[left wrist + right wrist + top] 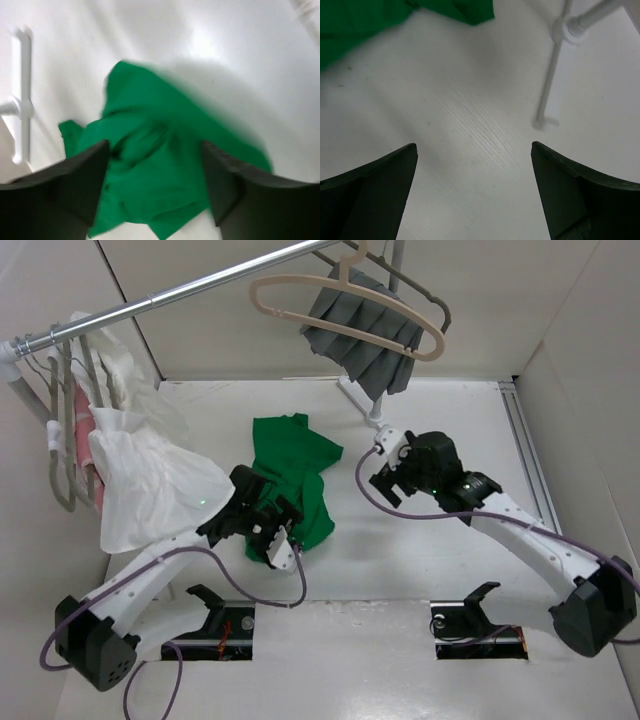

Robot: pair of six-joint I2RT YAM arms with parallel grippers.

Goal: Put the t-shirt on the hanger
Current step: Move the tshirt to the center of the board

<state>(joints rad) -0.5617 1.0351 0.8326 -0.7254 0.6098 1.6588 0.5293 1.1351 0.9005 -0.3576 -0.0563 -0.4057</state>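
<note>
The bright green t-shirt lies crumpled on the white table. My left gripper hovers over its lower left part, open. In the left wrist view the t-shirt fills the gap between the spread fingers of that gripper. My right gripper is open and empty just right of the shirt. Its wrist view shows the gripper over bare table, with a corner of the shirt at the top left. The beige hanger hangs bare on the rail at the back.
A grey pleated cloth hangs on a grey hanger behind the beige one. White garments and a pink one hang at the left end of the rail. The white rack foot stands behind the right gripper.
</note>
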